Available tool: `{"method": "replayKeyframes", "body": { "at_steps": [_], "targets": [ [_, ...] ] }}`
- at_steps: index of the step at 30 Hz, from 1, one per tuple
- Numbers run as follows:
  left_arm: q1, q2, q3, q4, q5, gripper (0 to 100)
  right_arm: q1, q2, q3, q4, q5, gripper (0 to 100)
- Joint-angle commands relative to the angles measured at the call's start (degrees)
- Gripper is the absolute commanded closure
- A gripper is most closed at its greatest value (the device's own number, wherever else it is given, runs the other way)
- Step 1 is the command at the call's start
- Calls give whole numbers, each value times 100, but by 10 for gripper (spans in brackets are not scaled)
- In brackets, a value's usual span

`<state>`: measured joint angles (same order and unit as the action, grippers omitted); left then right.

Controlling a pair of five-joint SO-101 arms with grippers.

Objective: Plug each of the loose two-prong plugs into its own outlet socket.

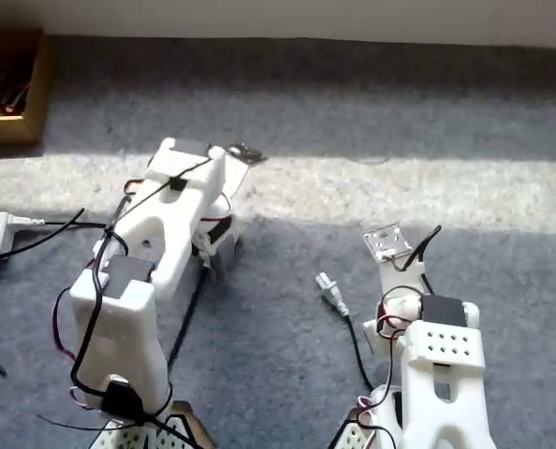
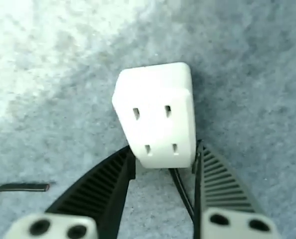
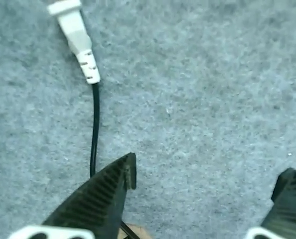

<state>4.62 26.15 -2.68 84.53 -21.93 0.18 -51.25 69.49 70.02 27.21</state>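
One socket block [image 2: 158, 114] in left gripper [image 2: 165, 153], plug [image 3: 78, 42] beyond right gripper [image 3: 209, 167]

The left arm [image 1: 156, 234] stretches forward over the floor, and its wrist bends down. The left gripper [image 2: 164, 155] is closed narrow, both black fingers [image 2: 108, 194] pressing on the sides of a white socket block [image 2: 158, 109]. The right arm [image 1: 437, 355] stands low near its base. The right gripper [image 3: 208, 167] points down with its ribbed fingers [image 3: 103, 194] spread wide and nothing between them
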Motion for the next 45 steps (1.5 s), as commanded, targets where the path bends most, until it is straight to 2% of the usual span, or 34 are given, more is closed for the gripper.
{"method": "replayKeyframes", "body": {
  "at_steps": [1, 5, 9, 17, 25, 32, 35, 40, 45],
  "targets": [
    [-48, -22, -382, 79, -53, 811, 13, -84, -40, -84, 70, 588],
    [-40, -22, -400, 79, -97, 814, 13, -84, -40, -84, 70, 588],
    [163, -13, -338, 132, -633, 815, 13, -84, -40, -84, 70, 588],
    [330, -13, -400, 123, -624, 804, 13, -84, -40, -84, 70, 588],
    [330, -13, -382, -132, -624, 614, 13, -84, -40, -84, 70, 588],
    [295, -13, -365, -519, -615, 604, 13, -84, -40, -75, 70, 588],
    [295, -4, -347, -519, -624, 655, 13, -84, -40, -66, 70, 588],
    [321, 92, -374, -492, -651, 873, 13, -84, -40, -66, 70, 588],
    [330, 453, -418, -413, -1081, 876, 22, -84, -40, -57, 70, 588]
  ]
}}
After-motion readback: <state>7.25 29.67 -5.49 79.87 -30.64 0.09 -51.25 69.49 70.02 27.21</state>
